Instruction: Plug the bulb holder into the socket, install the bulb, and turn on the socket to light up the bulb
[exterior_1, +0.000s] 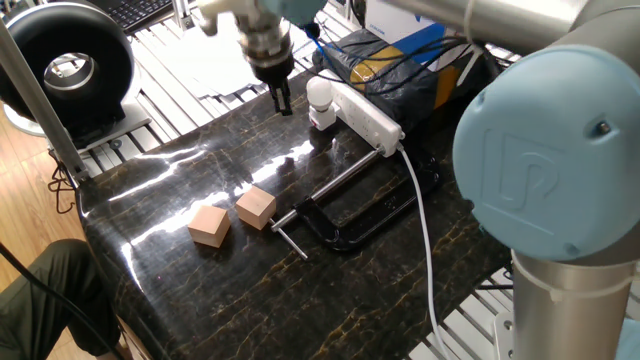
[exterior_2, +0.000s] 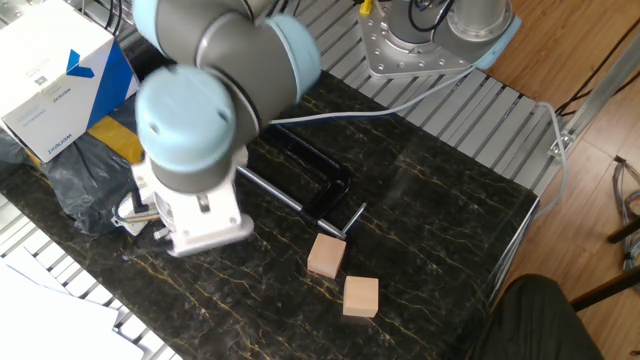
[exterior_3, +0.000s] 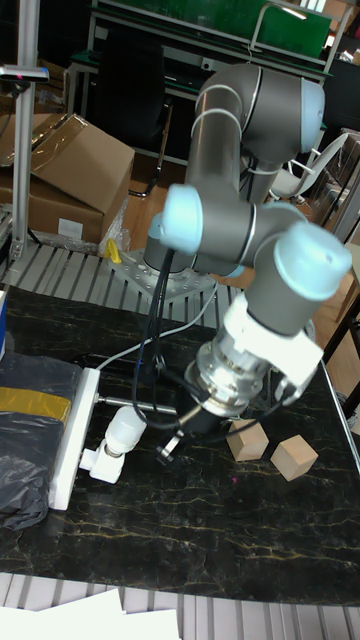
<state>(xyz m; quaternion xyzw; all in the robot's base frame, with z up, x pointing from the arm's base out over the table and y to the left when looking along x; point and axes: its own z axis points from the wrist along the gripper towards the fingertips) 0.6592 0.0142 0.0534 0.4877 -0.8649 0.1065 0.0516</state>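
Apparently bulb (exterior_1: 319, 92) sits in holder (exterior_1: 322, 119) on socket (exterior_1: 366, 112); gripper (exterior_1: 283, 99) narrow, empty, beside it; next: press switch.

The socket (exterior_1: 368, 113), a long white power strip with a thick white cable off one end, lies at the desk's edge against a black-wrapped bundle. The bulb holder (exterior_3: 97, 462), a small white cube, is plugged into its end outlet. The white globe bulb (exterior_1: 319, 94) sits in the holder, unlit.
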